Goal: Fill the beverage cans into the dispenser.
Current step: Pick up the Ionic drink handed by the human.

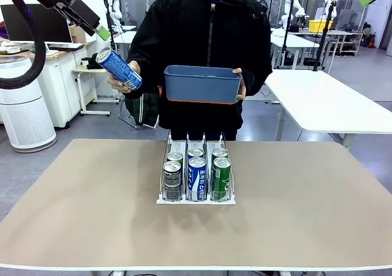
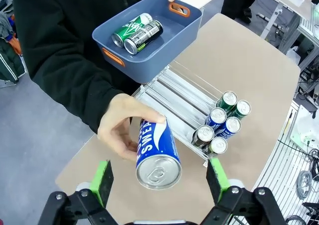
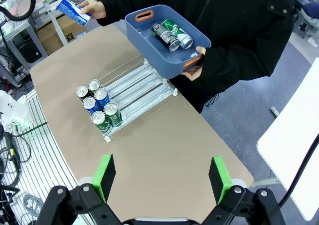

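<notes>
Left gripper [image 2: 159,177]: jaws spread wide, nothing held; the green pads stand either side of the approach line.
Offered can [image 2: 157,152]: blue-and-white, directly ahead of the left gripper and centred between its pads. In the front view it hangs just below and beyond the fingertips, apart from them.
Long axis of the offered can: runs roughly along the left gripper's fingers, silver end turned toward the wrist (so the pads would meet the can's sides, judged from the wrist view).
Person's hand [image 2: 119,130]: wraps the far part of the offered can, leaving the near end bare.
Right gripper [image 3: 163,172]: jaws wide, empty, well apart from the offered can across the table [image 3: 164,150]; the left gripper is the nearer by far.
Dispenser [image 2: 179,95]: on the table, below and beyond the left gripper, with six cans [image 2: 222,122] upright, two to a lane, at one end; the rest of each lane is bare.
Blue bin [image 2: 144,60]: held in the person's other hand, farther ahead than the offered can; two spare cans [image 2: 137,31] lie inside on their sides.
</notes>
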`<act>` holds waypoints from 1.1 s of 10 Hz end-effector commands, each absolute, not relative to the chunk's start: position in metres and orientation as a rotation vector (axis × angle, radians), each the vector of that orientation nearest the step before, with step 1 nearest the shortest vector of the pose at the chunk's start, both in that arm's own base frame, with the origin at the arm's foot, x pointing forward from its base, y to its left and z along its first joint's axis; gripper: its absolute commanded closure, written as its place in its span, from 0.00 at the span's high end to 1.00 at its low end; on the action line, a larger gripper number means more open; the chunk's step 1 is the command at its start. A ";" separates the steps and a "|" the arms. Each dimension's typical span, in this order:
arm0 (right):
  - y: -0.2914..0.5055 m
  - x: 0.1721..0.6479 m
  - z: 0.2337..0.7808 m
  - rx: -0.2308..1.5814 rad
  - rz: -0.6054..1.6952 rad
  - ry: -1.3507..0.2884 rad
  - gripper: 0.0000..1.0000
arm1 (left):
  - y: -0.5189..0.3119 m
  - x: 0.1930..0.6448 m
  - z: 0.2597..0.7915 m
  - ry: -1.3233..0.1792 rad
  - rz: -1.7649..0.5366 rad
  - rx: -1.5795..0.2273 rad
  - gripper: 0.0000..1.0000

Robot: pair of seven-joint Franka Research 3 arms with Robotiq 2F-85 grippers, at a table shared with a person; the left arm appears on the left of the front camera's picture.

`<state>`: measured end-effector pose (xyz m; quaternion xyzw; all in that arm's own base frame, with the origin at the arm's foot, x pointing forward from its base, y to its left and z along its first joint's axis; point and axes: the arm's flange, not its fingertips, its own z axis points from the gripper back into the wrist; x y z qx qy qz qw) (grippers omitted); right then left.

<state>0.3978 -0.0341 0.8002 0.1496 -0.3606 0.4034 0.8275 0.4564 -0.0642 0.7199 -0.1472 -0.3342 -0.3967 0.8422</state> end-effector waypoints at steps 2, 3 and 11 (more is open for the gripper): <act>-0.034 0.397 0.800 0.316 0.858 -0.764 1.00 | -0.067 0.455 0.704 -0.712 -0.823 -0.342 1.00; -0.034 0.397 0.800 0.316 0.858 -0.764 1.00 | -0.067 0.452 0.700 -0.715 -0.810 -0.348 1.00; -0.034 0.397 0.800 0.316 0.858 -0.764 1.00 | -0.078 0.452 0.661 -0.715 -0.784 -0.313 1.00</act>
